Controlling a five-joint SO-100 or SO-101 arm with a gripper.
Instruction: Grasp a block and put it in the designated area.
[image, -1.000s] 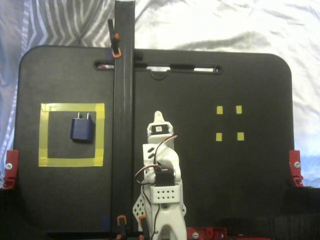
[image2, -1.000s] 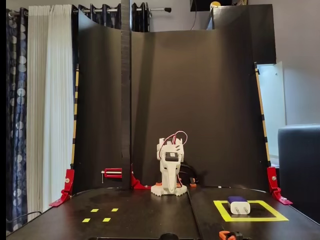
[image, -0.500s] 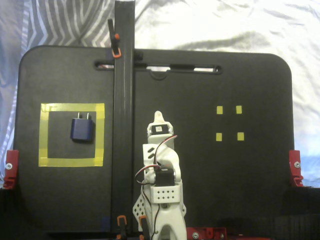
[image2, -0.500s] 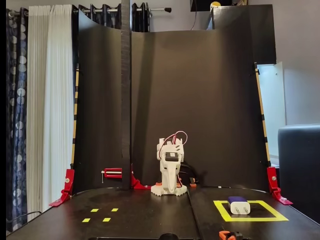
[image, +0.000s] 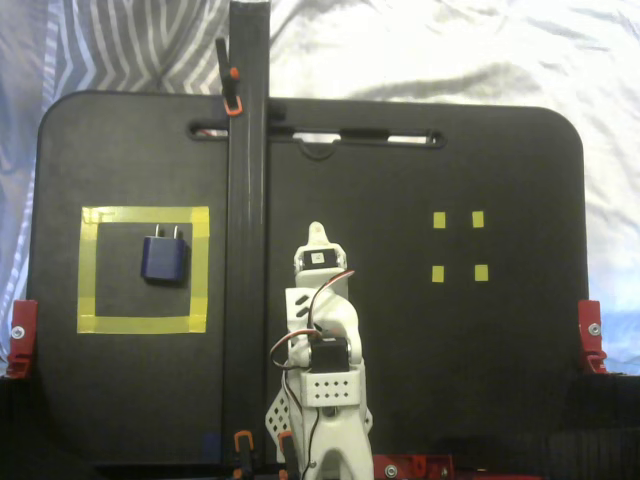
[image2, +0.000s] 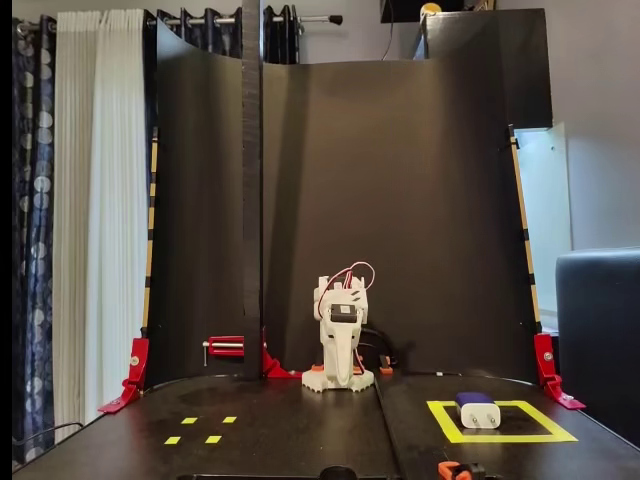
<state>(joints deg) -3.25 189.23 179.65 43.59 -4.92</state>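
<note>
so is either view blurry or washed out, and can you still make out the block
A fixed view from above is soft and dim, yet the blue block reads clearly inside the yellow square. A fixed view from the front is sharper, but the block looks pale, with bright curtains at left.

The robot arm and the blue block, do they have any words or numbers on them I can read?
None can be read.
The arm carries a small pale label near its top, but it is too blurred to read.
The block, inside the yellow square, shows no writing.
</note>
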